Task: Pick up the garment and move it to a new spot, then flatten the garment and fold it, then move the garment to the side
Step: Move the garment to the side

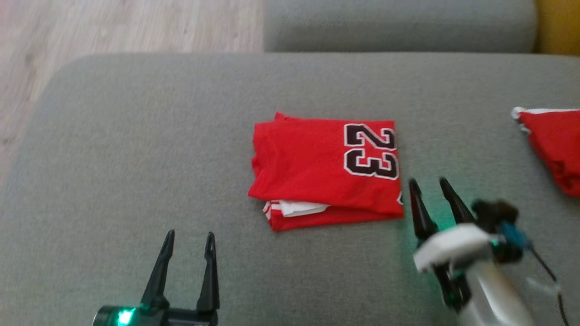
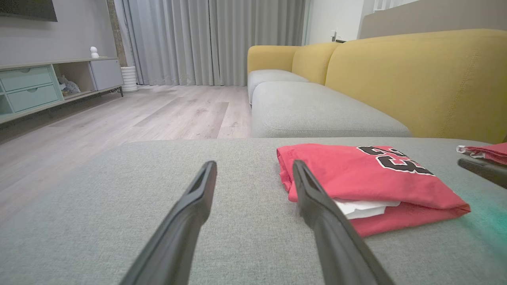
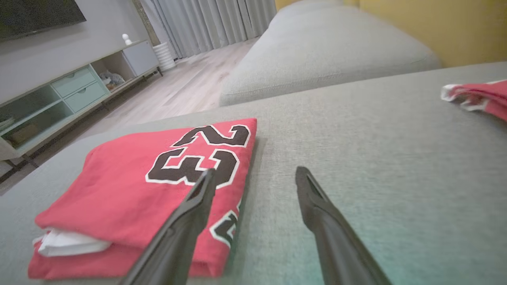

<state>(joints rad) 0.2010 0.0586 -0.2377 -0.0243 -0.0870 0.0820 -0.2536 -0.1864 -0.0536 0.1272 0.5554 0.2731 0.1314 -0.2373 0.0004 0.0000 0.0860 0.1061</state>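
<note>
Head view, from the left: the left gripper (image 1: 190, 235) with long dark fingers points up over the grey fabric sofa cushion (image 1: 113, 158), jaws spread and empty, well apart from the folded red jersey numbered 23 (image 1: 312, 167) lying flat mid-cushion. The right gripper (image 1: 428, 182) leans leftward just beside the jersey's right edge, its fingers likewise released and holding nothing, and a crumpled red-and-white cloth (image 1: 555, 145) lies far right. Beyond the cushion stand a low cabinet with mint drawers (image 2: 31, 87), pale wood plank flooring (image 2: 158, 114), grey pleated curtains (image 2: 198, 39) and a mustard-yellow sofa backrest (image 2: 416, 79).
</note>
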